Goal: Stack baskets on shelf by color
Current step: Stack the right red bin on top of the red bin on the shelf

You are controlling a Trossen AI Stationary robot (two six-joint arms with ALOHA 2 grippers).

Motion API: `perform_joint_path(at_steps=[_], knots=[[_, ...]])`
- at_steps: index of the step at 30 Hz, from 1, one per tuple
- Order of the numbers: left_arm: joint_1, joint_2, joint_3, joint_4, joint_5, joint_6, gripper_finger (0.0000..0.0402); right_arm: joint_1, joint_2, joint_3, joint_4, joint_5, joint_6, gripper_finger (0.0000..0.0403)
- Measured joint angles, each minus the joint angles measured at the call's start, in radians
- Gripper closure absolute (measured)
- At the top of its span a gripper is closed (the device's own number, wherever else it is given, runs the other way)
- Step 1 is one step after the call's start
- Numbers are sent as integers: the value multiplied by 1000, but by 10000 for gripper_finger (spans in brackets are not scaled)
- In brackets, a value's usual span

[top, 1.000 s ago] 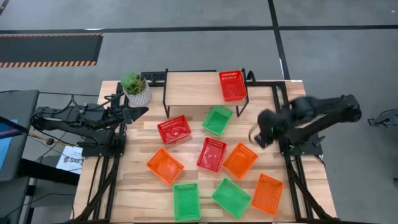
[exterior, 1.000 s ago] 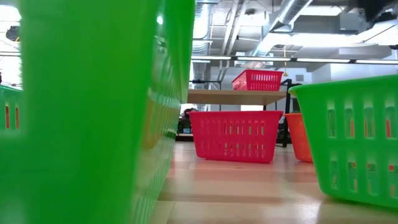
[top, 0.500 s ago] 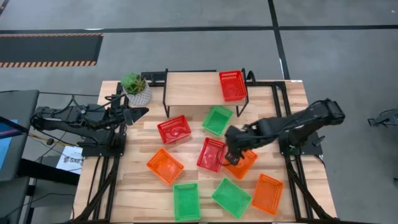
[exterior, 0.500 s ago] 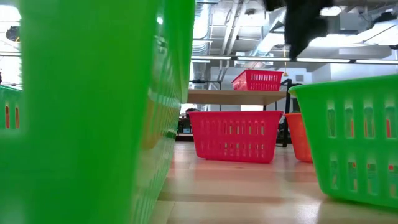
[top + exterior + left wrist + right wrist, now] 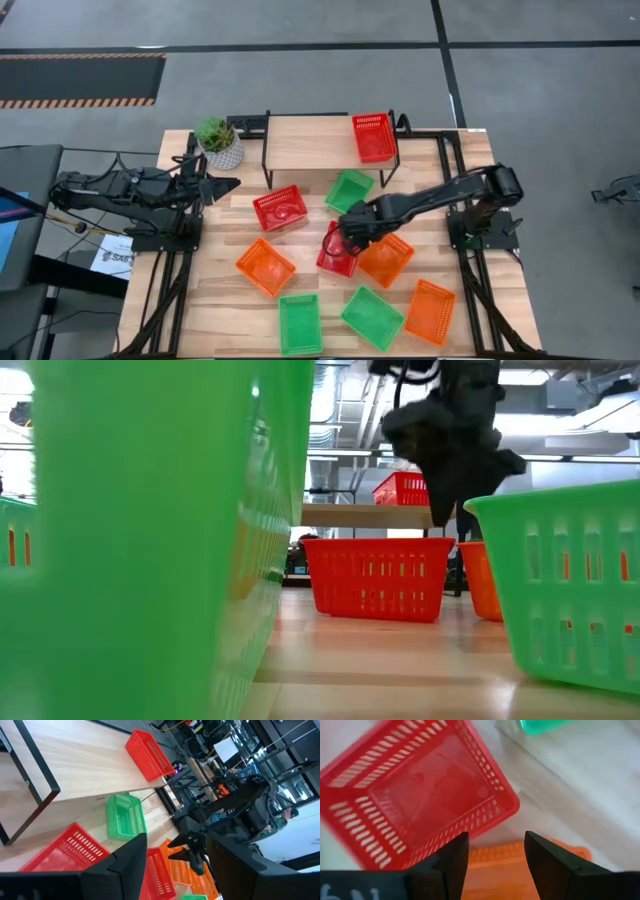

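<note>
The shelf point(image 5: 312, 142) stands at the table's far edge with one red basket point(image 5: 373, 137) on its right end. Two red, three orange and three green baskets lie loose on the tabletop. My right gripper point(image 5: 492, 854) is open and points down just above the middle red basket point(image 5: 335, 254), over that basket's rim beside an orange basket point(image 5: 388, 260). The low view shows it as a dark shape point(image 5: 452, 455) above the red basket point(image 5: 378, 578). My left gripper point(image 5: 218, 186) waits open at the table's left side, next to a potted plant.
A potted plant point(image 5: 217, 141) stands left of the shelf. A red basket point(image 5: 280, 208) and a green one point(image 5: 350, 192) lie in front of the shelf. Orange point(image 5: 265, 266), green point(image 5: 300, 323), green point(image 5: 372, 317) and orange point(image 5: 431, 311) baskets fill the near half.
My right gripper has swung from the table's right side toward the middle and come down, until it stands over the middle red basket. No basket has moved.
</note>
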Motion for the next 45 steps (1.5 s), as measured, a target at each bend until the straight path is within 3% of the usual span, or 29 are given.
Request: perform_joint_path(at_steps=[9, 18, 22, 28, 30, 39, 45], knots=[[0, 0, 0, -7, -5, 13, 209, 28, 68, 3, 70, -1, 160, 191], [0, -2, 0, -16, -12, 14, 209, 26, 129, 0, 124, -29, 185, 195], [0, -2, 0, -24, -15, 14, 209, 20, 128, 1, 121, -29, 224, 236], [0, -2, 0, -36, -16, 25, 209, 12, 121, 1, 121, -45, 203, 363], [0, -2, 0, -36, -16, 30, 209, 10, 121, 1, 144, -67, 174, 388], [0, -2, 0, -35, -16, 37, 209, -6, 82, 105, 136, -107, 69, 394], [0, -2, 0, -33, -15, 37, 209, -97, -75, 154, 119, -111, -50, 398]])
